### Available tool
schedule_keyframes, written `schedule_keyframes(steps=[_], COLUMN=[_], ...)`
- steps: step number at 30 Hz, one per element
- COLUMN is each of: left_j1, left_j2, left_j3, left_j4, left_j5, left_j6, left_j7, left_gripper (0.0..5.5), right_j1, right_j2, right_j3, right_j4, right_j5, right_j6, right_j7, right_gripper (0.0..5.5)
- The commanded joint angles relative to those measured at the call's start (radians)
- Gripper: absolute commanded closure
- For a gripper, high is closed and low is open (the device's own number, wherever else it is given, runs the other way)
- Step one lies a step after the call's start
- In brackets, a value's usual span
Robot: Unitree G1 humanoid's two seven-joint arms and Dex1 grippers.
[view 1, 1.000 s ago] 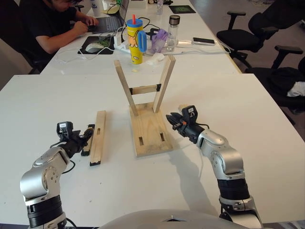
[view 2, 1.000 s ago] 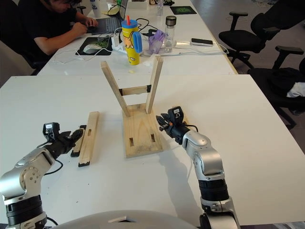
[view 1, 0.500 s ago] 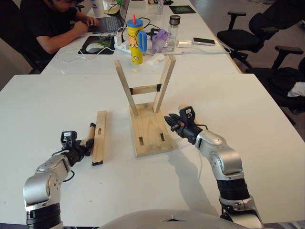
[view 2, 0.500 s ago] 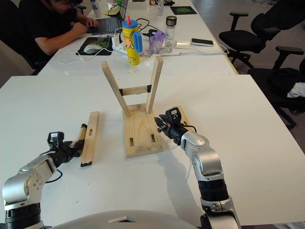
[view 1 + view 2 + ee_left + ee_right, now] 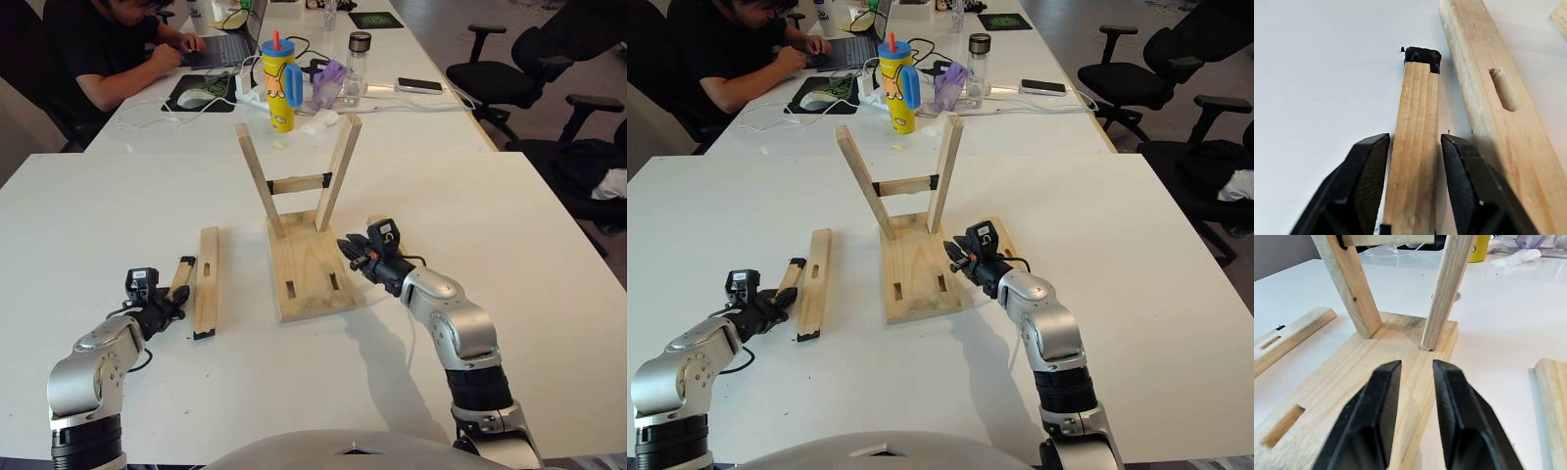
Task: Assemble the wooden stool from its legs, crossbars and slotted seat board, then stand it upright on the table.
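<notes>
We are taking the slotted seat board (image 5: 306, 279) as our landmark; it is lying flat on the white table (image 5: 509, 225). At the board's far end, the left standing leg (image 5: 257, 181) and the right standing leg (image 5: 338, 171) are rising from it and splaying apart towards their tops. The fitted crossbar (image 5: 297, 183), black at both ends, is joining them partway up. Two empty slots are showing at the board's near end.

To the left of the seat board, a loose leg (image 5: 205, 282) with a slot in its face is lying flat, roughly parallel to the board. Just beyond it, farther from the board, the loose crossbar (image 5: 1418, 142) with a black-taped tip is lying alongside. The left gripper (image 5: 168, 304) is closing around this bar near its near end, one pad on each side.

At the board's right edge, near the right standing leg, the right gripper (image 5: 1415, 364) is hovering released, its fingers (image 5: 1382, 401) parted above the wood. Just right of the board, another wooden piece (image 5: 1553, 401) is lying flat.
</notes>
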Motion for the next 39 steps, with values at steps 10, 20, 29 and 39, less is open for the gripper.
schedule_keyframes(steps=[10, 20, 29, 39], left_j1=[-0.111, -0.047, -0.077, -0.073], left_j2=[0.058, 0.083, 0.007, -0.039], left_j3=[-0.182, -0.358, -0.449, -0.536], left_j4=[-0.015, -0.227, -0.233, -0.244], left_j5=[0.135, 0.074, 0.138, 0.189], left_j6=[-0.409, -0.615, -0.677, -0.673], left_j7=[-0.086, -0.336, -0.269, -0.222], left_gripper=[4.17, 4.18, 4.18, 4.18], right_j1=[0.006, -0.009, -0.038, -0.038], right_j2=[0.026, 0.181, 0.23, 0.256], right_j3=[-0.064, -0.337, -0.365, -0.307], right_j4=[-0.015, -0.1, -0.091, -0.085], right_j5=[0.084, 0.668, 1.007, 1.046], right_j6=[-0.021, 0.247, 0.337, 0.273], right_j7=[-0.023, -0.061, -0.213, -0.31], right_gripper=[4.32, 2.94, 2.46, 2.86])
